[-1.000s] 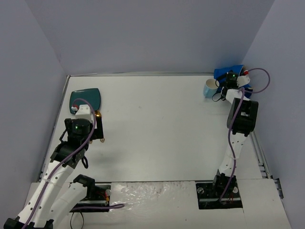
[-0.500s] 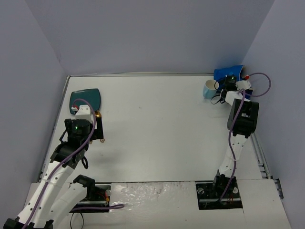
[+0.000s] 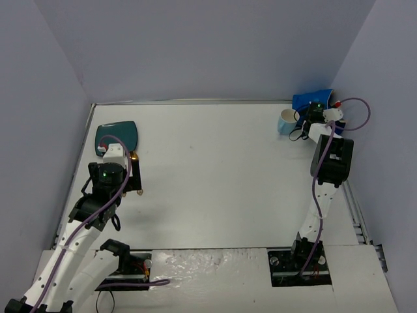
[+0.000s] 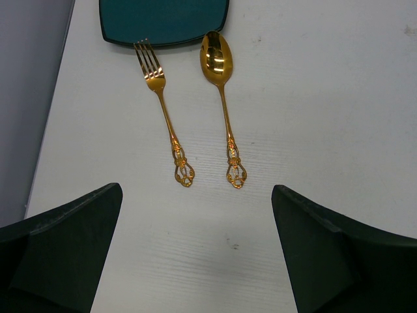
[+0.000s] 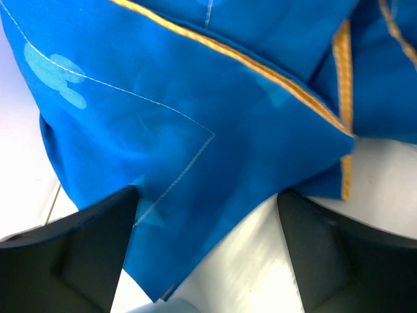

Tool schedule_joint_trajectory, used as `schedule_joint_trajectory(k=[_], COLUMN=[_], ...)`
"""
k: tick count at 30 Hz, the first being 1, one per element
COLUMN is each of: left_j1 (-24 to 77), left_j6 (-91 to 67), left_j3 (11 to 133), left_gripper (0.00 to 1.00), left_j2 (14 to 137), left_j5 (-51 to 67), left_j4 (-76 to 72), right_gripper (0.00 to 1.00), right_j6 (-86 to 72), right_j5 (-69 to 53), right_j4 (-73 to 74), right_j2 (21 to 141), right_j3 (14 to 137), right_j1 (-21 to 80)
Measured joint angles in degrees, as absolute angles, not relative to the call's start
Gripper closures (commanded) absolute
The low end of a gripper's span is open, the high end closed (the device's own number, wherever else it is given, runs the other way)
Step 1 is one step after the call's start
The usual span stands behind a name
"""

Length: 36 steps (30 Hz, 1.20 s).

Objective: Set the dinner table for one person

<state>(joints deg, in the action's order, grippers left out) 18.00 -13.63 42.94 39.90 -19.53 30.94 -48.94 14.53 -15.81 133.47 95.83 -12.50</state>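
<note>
Right jaws edged over blue cloth (image 5: 195,130); fork (image 4: 167,120) points toward plate (image 4: 163,19)

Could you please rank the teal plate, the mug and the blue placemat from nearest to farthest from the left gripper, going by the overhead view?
Starting from the left gripper:
1. the teal plate, just beyond it on the far left.
2. the mug, far across on the right.
3. the blue placemat, in the far right corner behind the mug.

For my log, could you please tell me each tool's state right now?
Left tool: open, holding nothing, above fork and spoon.
Right tool: open, empty, above the blue cloth.
</note>
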Motion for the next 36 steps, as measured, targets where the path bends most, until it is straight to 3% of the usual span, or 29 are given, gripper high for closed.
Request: schedule_joint_trajectory(k=[5, 9, 12, 17, 23, 36], left_j1=[18.0, 18.0, 18.0, 18.0, 18.0, 18.0], left_j6=[-13.6, -13.6, -13.6, -13.6, -13.6, -14.0], left_j3=[42.9, 42.9, 42.9, 42.9, 42.9, 42.9], left_gripper=[0.03, 0.03, 0.03, 0.03, 0.03, 0.03], left_j2=[40.0, 40.2, 40.3, 40.3, 40.0, 37.7], left_j5=[-19.5, -19.5, -19.5, -19.5, -19.5, -18.6], left_j4=[30.9, 30.9, 30.9, 30.9, 31.0, 31.0], right_gripper=[0.6, 0.89, 0.99, 1.0, 1.0, 1.0], right_j6=[-48.8, -48.5, -48.1, -46.8, -44.0, -39.7], right_j5=[13.3, 12.3, 11.7, 11.7, 13.9, 20.1], right_j4=[-16.5, -16.2, -16.1, -16.1, -15.7, -6.0], right_j2=[135.8, 137.0, 137.5, 137.1, 128.9, 84.5], right_j3=[98.4, 99.7, 100.3, 100.1, 91.0, 60.4], right_j1=[-12.8, -13.2, -13.5, -13.6, -13.5, -13.1])
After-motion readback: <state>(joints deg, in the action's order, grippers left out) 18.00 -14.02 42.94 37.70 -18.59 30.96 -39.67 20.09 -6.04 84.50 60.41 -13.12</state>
